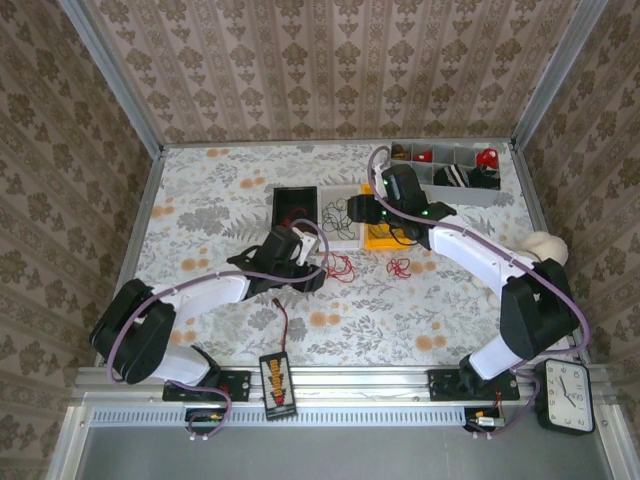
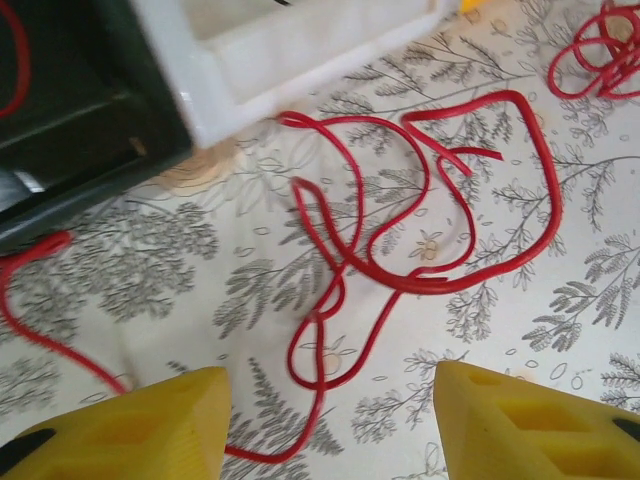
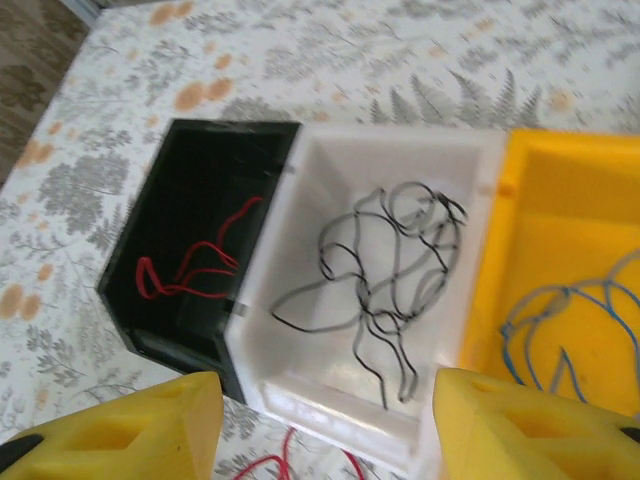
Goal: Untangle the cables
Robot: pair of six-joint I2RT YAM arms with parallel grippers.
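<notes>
A loose tangle of red cables lies on the flowered table, just in front of the bins. My left gripper hovers over its near loop, open, yellow fingers wide on either side and not touching it. From above, this tangle sits beside the left gripper. A second small red bundle lies apart to the right. My right gripper is open and empty above the white bin, which holds black cables. The black bin holds a red cable.
A yellow bin with a blue wire adjoins the white one. A grey compartment tray stands at the back right. An orange-black device and a clock sit at the near edge.
</notes>
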